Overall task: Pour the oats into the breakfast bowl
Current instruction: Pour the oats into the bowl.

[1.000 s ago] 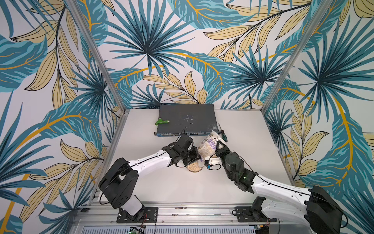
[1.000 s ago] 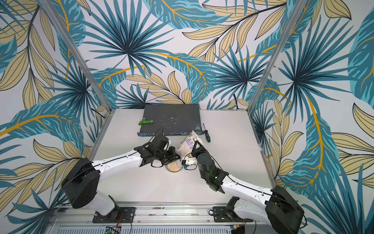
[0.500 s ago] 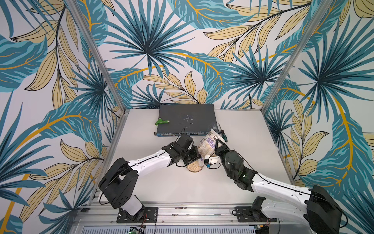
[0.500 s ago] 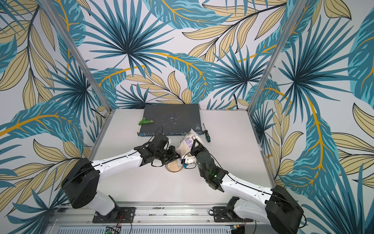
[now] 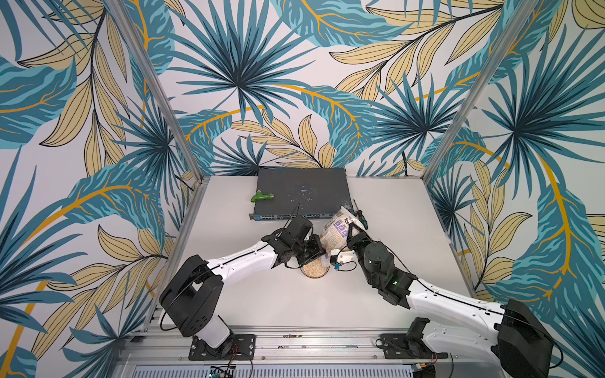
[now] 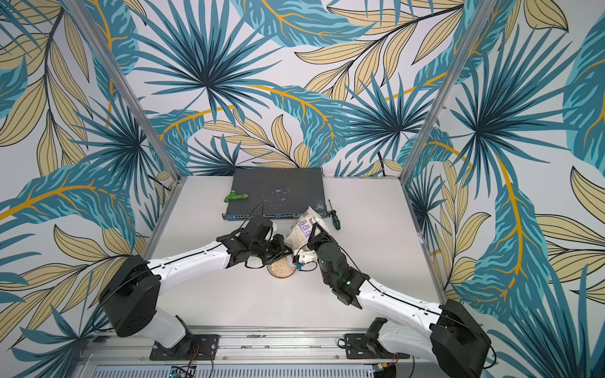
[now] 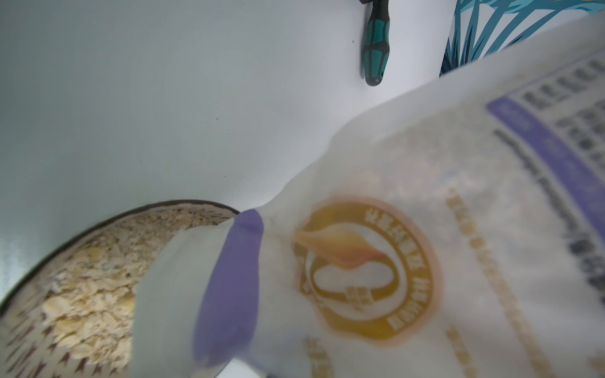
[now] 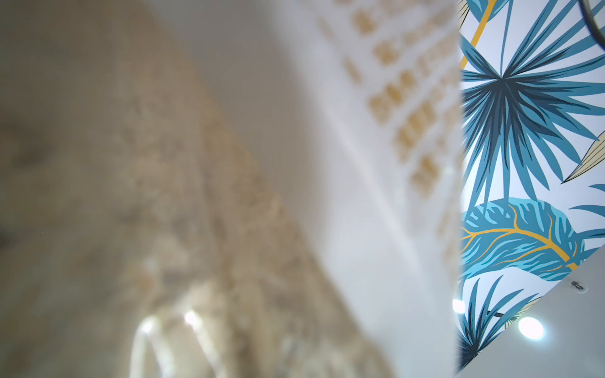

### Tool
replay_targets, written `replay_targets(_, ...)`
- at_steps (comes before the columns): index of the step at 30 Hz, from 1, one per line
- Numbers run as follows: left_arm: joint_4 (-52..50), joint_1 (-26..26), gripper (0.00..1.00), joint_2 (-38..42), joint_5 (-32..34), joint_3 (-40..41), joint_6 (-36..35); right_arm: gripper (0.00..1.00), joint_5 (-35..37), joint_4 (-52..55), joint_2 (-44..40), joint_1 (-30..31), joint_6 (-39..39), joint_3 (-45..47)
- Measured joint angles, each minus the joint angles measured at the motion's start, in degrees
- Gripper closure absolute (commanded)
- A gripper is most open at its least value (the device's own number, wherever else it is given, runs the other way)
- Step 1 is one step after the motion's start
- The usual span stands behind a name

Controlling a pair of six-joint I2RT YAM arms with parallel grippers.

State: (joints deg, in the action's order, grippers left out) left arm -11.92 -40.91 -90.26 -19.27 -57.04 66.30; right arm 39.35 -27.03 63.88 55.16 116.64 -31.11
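Left wrist view: the oats bag (image 7: 393,229) is tilted, with its mouth over the breakfast bowl (image 7: 183,202), which holds flakes and stands on the counter (image 7: 163,98). In a top view the left fingers (image 5: 317,248) are clenched on the bag's lower corner. The right fingers (image 5: 352,229) grasp its upper part.

We've got both top views high above the breakfast bowl (image 5: 315,277), set well back, looking down over the same whole tabletop (image 5: 327,304). Left wrist sees that bowl close-up; right wrist is jammed against the oats bag (image 8: 229,196), blurred.
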Motion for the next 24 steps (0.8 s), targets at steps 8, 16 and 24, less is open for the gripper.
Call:
replay_targets(8,-0.11,0.00,1.00,0.04,0.04,-0.15,0.15,1.00,0.02,0.04,0.00,-0.02,0.02,-0.17)
replay_targets(16,-0.09,-0.35,1.00,0.04,0.42,-0.13,0.26,1.00,0.04,0.13,0.00,0.02,0.13,-0.31)
replay_targets(24,0.11,-0.42,1.00,0.04,0.57,0.11,0.83,1.00,0.11,0.09,0.13,0.13,-0.09,-0.24)
